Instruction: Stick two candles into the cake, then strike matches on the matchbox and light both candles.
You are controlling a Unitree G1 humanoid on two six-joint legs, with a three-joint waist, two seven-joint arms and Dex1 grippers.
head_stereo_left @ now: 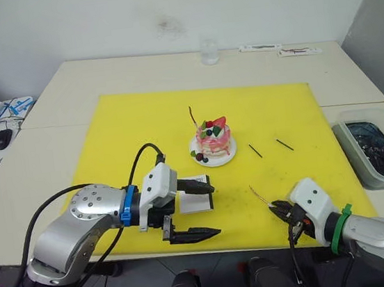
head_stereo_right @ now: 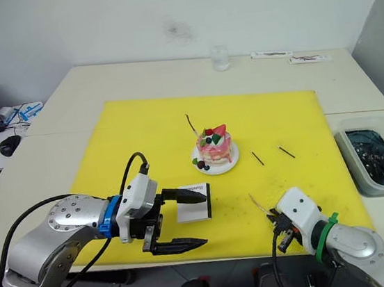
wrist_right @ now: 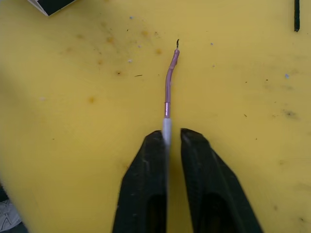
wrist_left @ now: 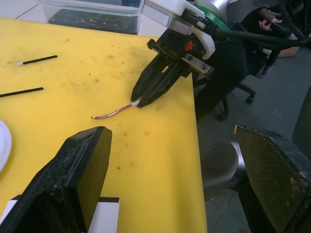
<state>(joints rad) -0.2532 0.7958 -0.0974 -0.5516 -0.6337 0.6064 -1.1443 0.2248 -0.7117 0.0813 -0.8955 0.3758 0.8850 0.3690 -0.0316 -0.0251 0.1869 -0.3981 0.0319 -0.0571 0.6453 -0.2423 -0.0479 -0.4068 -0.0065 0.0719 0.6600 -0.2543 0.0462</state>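
Observation:
The cake (head_stereo_left: 212, 141) stands on its white plate (head_stereo_left: 230, 157) mid-mat, with one candle (head_stereo_left: 193, 115) upright in its far left side. A second candle (wrist_right: 168, 92) lies low over the mat near the front edge. My right gripper (wrist_right: 171, 136) is closing on its pale end, and its reddish length points toward the cake. Two matches (head_stereo_left: 255, 150) (head_stereo_left: 285, 145) lie right of the cake. The matchbox (head_stereo_left: 195, 200) lies flat, front left of the cake. My left gripper (head_stereo_left: 211, 211) is wide open, one finger over the matchbox and the other at the mat's front edge.
The yellow mat (head_stereo_left: 140, 122) covers the table's middle. A grey bin (head_stereo_left: 375, 152) with dark contents stands off the mat's right side. A glass (head_stereo_left: 209, 52) and white strips (head_stereo_left: 261, 47) sit at the far edge. A laptop and a mouse (head_stereo_left: 1, 139) are far left.

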